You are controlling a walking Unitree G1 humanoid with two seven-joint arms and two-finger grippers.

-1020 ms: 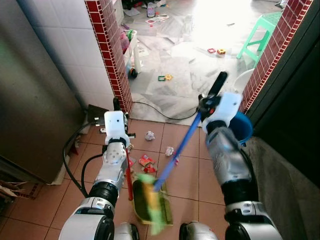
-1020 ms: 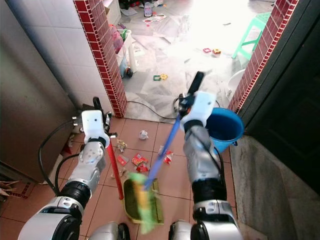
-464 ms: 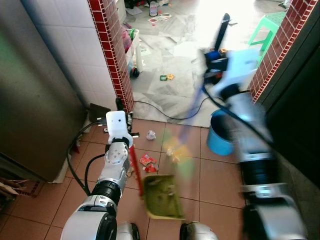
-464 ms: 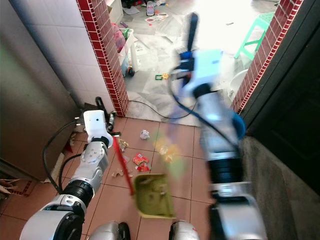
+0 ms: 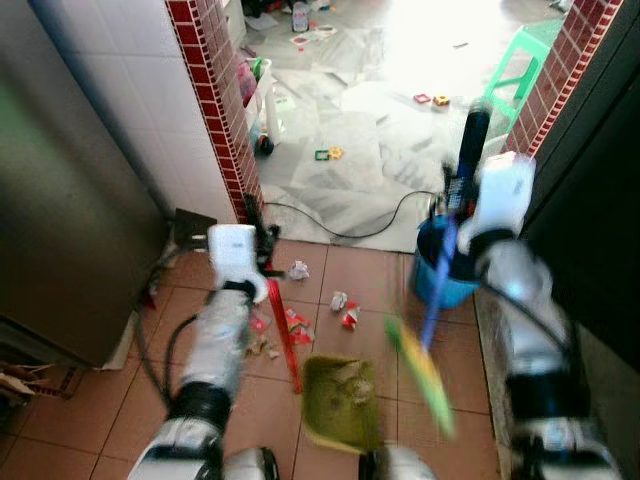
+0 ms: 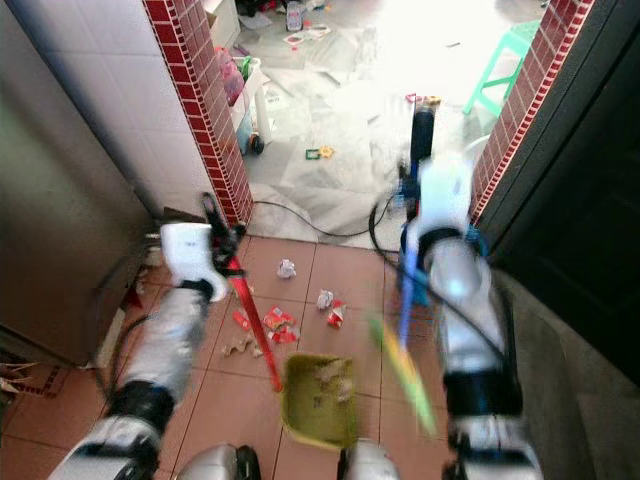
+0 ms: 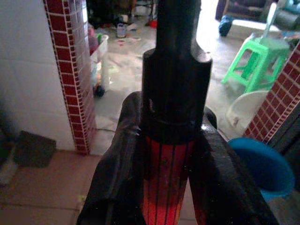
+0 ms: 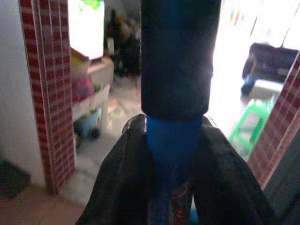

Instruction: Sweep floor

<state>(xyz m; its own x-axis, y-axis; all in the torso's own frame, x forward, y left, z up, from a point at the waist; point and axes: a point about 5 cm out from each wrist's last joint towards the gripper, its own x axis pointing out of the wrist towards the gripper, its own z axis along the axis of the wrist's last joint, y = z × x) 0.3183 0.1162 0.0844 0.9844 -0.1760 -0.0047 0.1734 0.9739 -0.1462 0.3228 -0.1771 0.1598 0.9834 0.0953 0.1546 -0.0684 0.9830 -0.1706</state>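
My left gripper (image 5: pixel 257 222) is shut on the red handle (image 7: pixel 169 176) of a green dustpan (image 5: pixel 343 402) that rests on the terracotta tiles in front of me, with scraps in it. My right gripper (image 5: pixel 452 198) is shut on the blue broom handle (image 8: pixel 171 140), just below its black grip (image 8: pixel 180 56). The green broom head (image 5: pixel 422 372) is blurred and hangs just right of the dustpan, above the floor. White paper balls (image 5: pixel 298 270) and red wrappers (image 5: pixel 296 323) lie on the tiles beyond the dustpan.
A blue bucket (image 5: pixel 446 285) stands by the right brick doorpost. A red-brick pillar (image 5: pixel 215 95) and a steel cabinet (image 5: pixel 60 200) close the left side. A black cable (image 5: pixel 340 236) crosses the threshold. Beyond it are a littered pale floor and a green stool (image 5: pixel 520 68).
My right arm has swung the broom from over the dustpan up and across to the right; its head now sits beside the dustpan. The left gripper keeps its hold on the dustpan handle.
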